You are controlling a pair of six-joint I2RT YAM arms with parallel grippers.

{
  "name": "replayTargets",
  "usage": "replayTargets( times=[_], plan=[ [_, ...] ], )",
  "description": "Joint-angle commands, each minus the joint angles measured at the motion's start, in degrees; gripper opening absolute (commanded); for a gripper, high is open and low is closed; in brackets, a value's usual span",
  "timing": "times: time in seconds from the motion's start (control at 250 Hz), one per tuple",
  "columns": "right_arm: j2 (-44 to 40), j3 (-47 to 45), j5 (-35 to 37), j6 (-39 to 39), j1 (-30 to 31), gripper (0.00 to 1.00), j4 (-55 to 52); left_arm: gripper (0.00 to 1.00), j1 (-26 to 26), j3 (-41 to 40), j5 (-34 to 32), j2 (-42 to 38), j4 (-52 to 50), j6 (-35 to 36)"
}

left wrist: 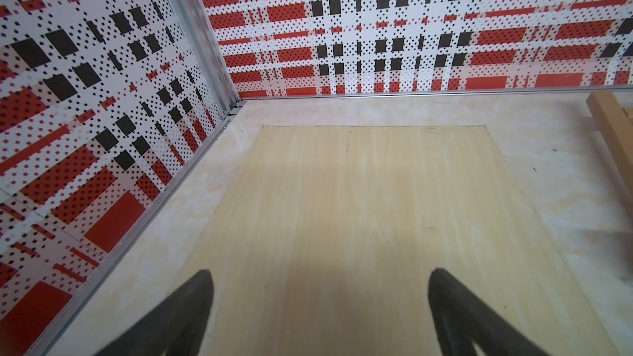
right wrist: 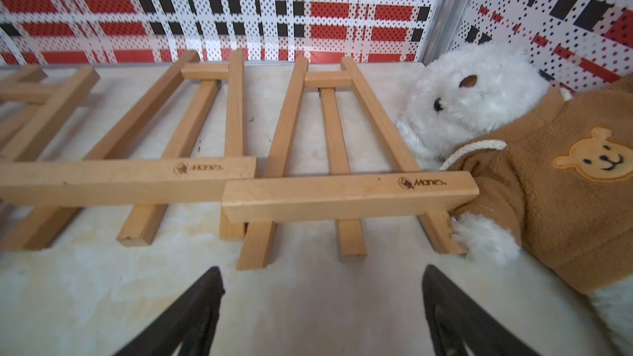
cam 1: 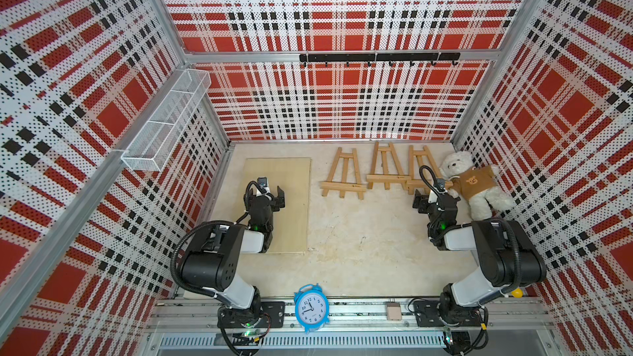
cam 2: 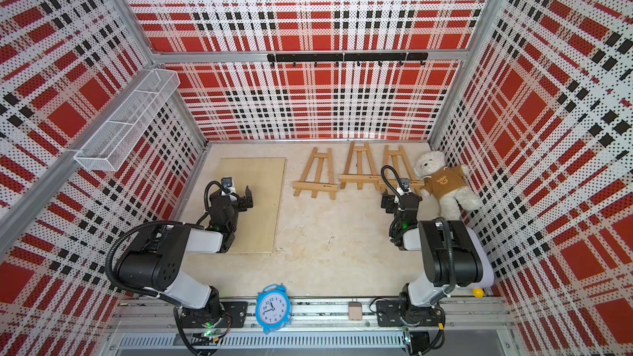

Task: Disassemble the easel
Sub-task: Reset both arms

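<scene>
Right gripper (right wrist: 322, 268) spread wide, empty, just short of rightmost easel (right wrist: 346, 196) near far right tabletop corner. Easel best taken squarely, teddy bear (right wrist: 513, 152) avoided. Left gripper (left wrist: 320, 271) wide over wooden board (left wrist: 359, 183).

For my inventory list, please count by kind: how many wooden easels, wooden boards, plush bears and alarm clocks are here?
Wooden easels: 3
Wooden board: 1
Plush bear: 1
Alarm clock: 1
Total: 6

Board (cam 1: 294, 207) at table (cam 1: 359, 251) left, three easels (cam 1: 388, 177) side by side behind, teddy bear (cam 1: 476, 183) rightmost
</scene>
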Motion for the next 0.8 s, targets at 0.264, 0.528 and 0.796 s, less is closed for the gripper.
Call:
replayTargets(
  times=[0.264, 0.528, 0.796],
  plan=[
    [-0.16, -0.15, -1.35, -0.56, -0.07, 1.00, 3.40, 0.99, -0.24, -0.14, -0.20, -0.10, 1.45, 0.16],
    [-0.01, 0.86, -5.96, -2.83, 0.28, 1.00, 1.55, 0.99, -0.18, -0.14, -0.20, -0.10, 1.53, 0.10],
    [-0.07, 0.93, -6.65, -3.02, 0.38, 1.00, 1.61, 0.99, -0.18, -0.14, -0.26, -0.10, 1.54, 0.13]
  ],
)
